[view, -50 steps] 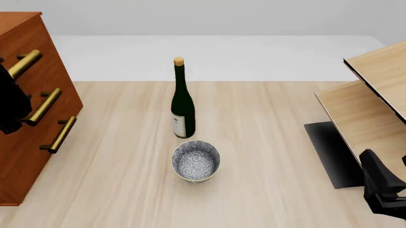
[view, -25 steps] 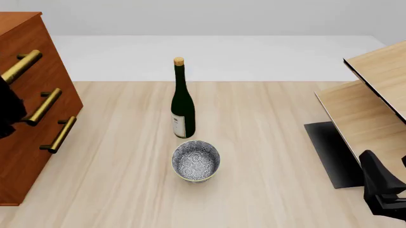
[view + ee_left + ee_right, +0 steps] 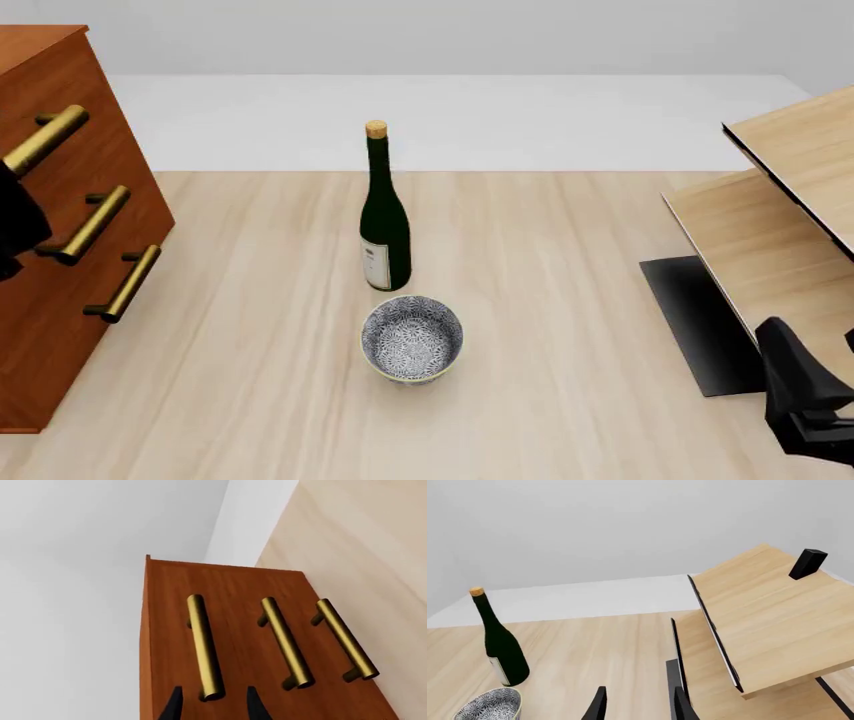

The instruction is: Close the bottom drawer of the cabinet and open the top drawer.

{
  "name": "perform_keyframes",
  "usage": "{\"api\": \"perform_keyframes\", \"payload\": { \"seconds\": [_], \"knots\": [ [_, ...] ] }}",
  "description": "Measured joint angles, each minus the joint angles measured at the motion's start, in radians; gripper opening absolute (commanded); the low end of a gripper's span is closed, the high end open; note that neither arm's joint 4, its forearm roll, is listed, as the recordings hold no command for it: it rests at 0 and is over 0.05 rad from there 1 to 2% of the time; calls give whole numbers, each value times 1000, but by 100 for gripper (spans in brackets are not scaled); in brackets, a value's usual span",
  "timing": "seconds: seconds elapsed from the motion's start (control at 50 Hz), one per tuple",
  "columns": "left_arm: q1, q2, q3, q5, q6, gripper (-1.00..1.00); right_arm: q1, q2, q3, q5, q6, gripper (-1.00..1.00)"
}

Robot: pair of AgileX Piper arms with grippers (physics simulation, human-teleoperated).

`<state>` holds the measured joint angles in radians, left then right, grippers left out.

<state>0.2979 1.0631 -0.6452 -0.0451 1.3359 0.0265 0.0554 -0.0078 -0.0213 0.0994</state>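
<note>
The front view looks forward and down over the desk (image 3: 561, 300) from above. The left wrist camera faces the cabinet (image 3: 233, 590) front at close range. The right wrist camera looks low across the desk, sharing the bottle (image 3: 499, 645) and bowl (image 3: 490, 705) with the front view.

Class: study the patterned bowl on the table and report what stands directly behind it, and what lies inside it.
Behind the patterned bowl a dark green bottle stands upright. The visible inside shows only the blue-and-white pattern, with nothing in it; the near wall hides a little of the floor.
</note>
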Motion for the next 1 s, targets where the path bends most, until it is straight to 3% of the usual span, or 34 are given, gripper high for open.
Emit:
{"api": "perform_keyframes", "payload": {
  "seconds": [0.28, 0.3, 1.0],
  "knots": [
    [8, 25, -5, -21, 8, 100, 1, -2, 1, 0, -5, 100],
    [8, 27, -5, -22, 9, -100, 1, -1, 1, 0, -5, 100],
    [-3, 25, -5, -40, 10, -100, -1, 10, 1, -10, 1, 100]
  ]
}}
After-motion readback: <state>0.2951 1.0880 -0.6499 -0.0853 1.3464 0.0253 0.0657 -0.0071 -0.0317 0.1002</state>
